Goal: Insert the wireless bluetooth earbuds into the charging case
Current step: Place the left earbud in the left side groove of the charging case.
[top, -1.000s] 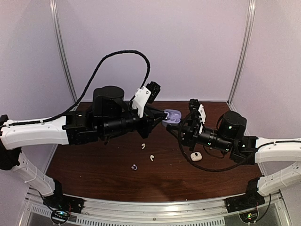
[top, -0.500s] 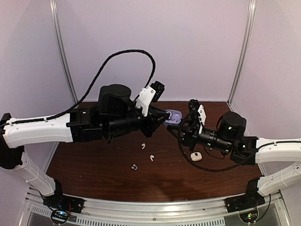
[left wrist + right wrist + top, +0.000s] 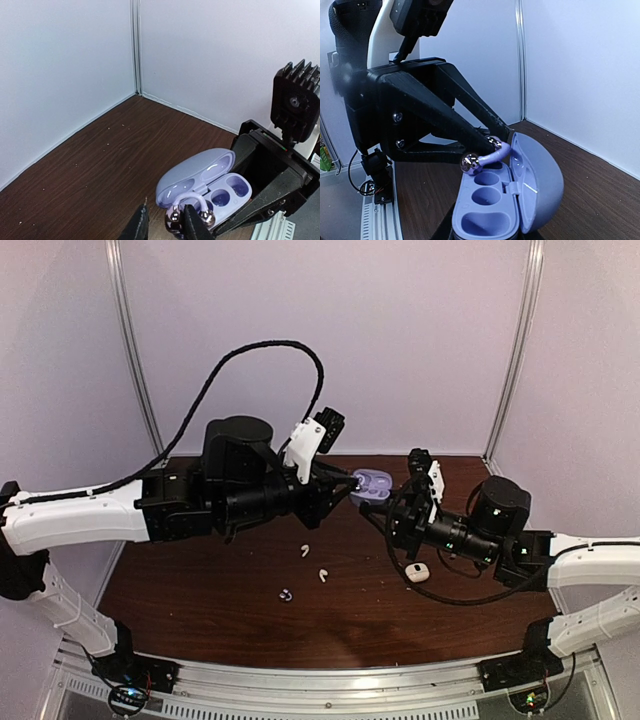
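Table (image 3: 200, 590) dark wood, white walls (image 3: 400, 340). Holds left gripper partly open around purple earbud (image 3: 487, 155) at open case (image 3: 200, 175); clamps case in right gripper (image 3: 388, 505).

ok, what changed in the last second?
Left gripper, jaws partly open at a purple earbud, edged right toward the open purple case and now has let go of the earbud at the wells. Right gripper, holding the case, shifted slightly right. Two white earbuds, loose purple earbud and white case stayed put on the table.
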Action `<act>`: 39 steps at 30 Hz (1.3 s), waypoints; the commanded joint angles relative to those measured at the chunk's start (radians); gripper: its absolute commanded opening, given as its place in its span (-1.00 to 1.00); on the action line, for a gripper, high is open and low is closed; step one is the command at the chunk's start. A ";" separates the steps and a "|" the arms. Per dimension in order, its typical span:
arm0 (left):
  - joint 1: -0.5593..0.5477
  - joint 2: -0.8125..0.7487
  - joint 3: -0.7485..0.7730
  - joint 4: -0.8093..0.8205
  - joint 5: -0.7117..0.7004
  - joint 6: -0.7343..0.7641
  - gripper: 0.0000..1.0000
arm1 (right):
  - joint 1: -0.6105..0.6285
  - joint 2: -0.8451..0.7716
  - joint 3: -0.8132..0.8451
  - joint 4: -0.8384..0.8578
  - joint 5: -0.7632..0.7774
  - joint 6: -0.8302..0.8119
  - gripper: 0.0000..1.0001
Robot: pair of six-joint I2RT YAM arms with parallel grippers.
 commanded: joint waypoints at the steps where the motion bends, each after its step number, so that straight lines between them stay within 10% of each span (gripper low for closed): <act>1: -0.003 -0.018 -0.009 -0.035 -0.036 -0.008 -0.51 | 0.007 -0.028 -0.011 0.062 -0.001 -0.006 -1.00; 22: -0.003 -0.032 -0.041 0.071 -0.022 -0.032 -1.00 | 0.008 0.013 0.007 0.053 0.013 0.025 -1.00; 39: -0.003 0.018 0.034 -0.033 -0.008 -0.078 -0.71 | 0.007 0.013 -0.018 0.102 0.019 0.048 -1.00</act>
